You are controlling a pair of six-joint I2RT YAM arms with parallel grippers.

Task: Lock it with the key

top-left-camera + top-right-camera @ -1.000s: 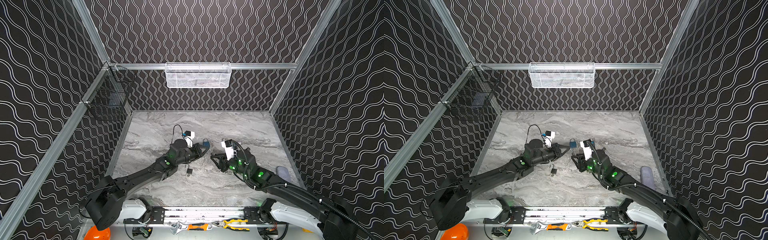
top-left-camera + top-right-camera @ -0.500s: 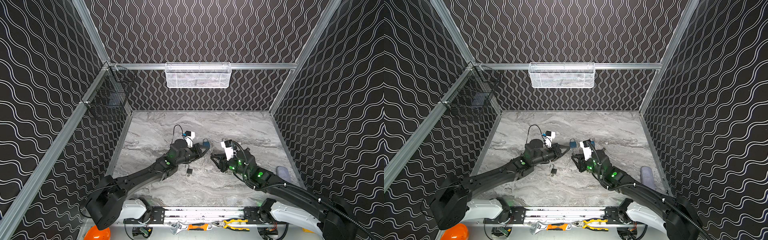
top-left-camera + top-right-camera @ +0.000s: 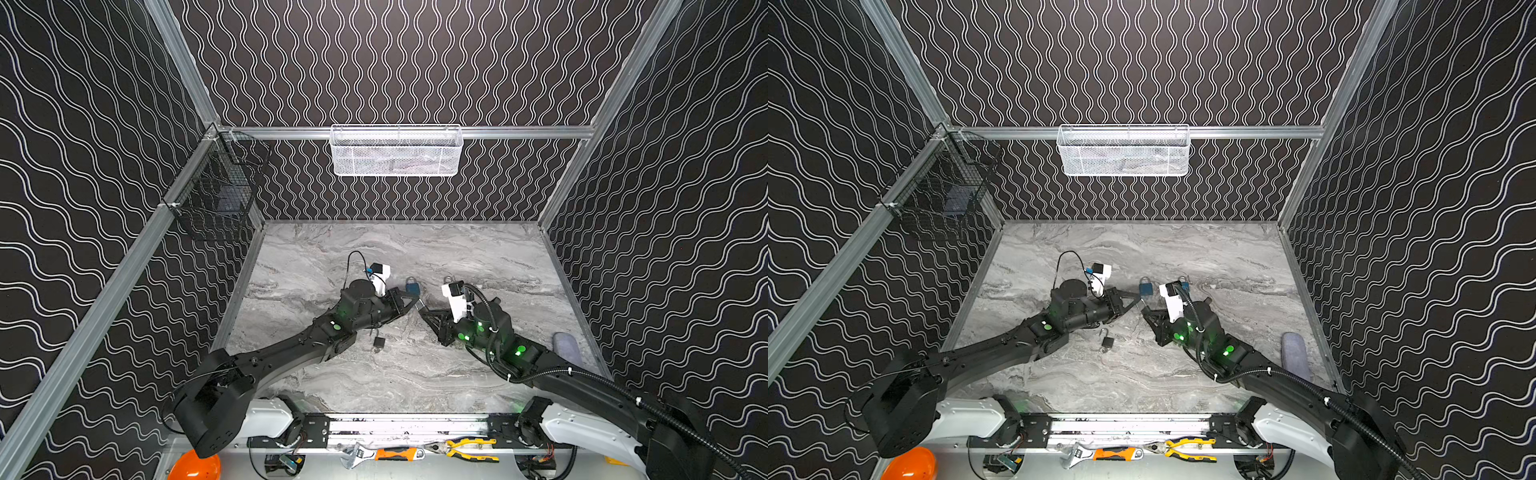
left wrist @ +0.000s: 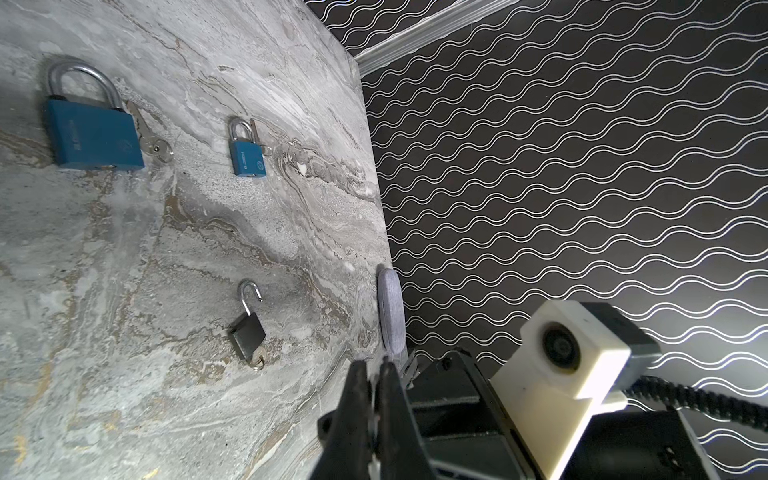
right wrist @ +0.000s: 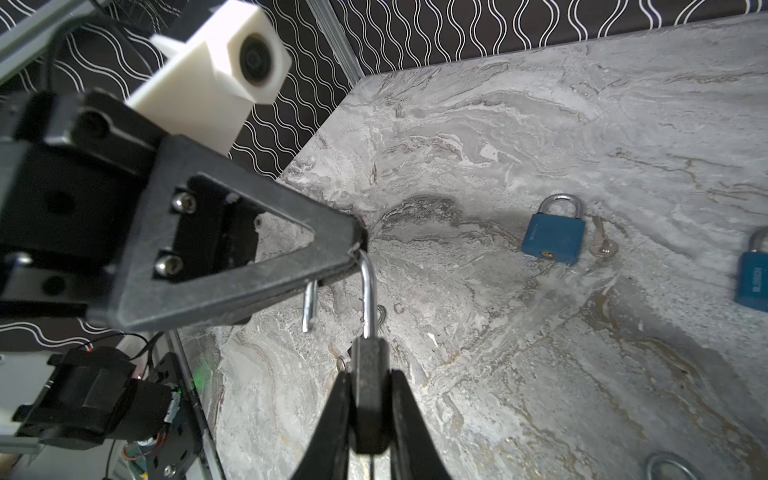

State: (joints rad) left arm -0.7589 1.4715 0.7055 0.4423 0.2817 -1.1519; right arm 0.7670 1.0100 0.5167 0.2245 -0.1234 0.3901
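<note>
dark padlock (image 5: 368,409) sits mid-scene, held between both arms and looks clear of the tabletop (image 5: 540,374). Its shackle (image 5: 369,291) is swung open, free leg hanging apart from the body. L end effector (image 5: 356,250) is pinched together on the top bend of the shackle. R end effector (image 5: 368,376) is clamped on the body, one finger each side, both touching. Can't tell if a key is in it. In both top views the two tips meet nose to nose (image 3: 419,305) (image 3: 1140,306), and the lock itself is too small to make out there. On the tabletop just past the tips is a blue padlock (image 4: 93,133), shackle closed, w/ its key (image 4: 149,139) lying right beside it. 2nd blue padlock (image 4: 247,158) lies near it, same layout. A loose black padlock (image 4: 247,332) lies flat by the L forearm, nearer the cam side, shackle open and key head showing at its base. Grey pad (image 3: 565,347) lies along the right wall, well apart from the locks.
</note>
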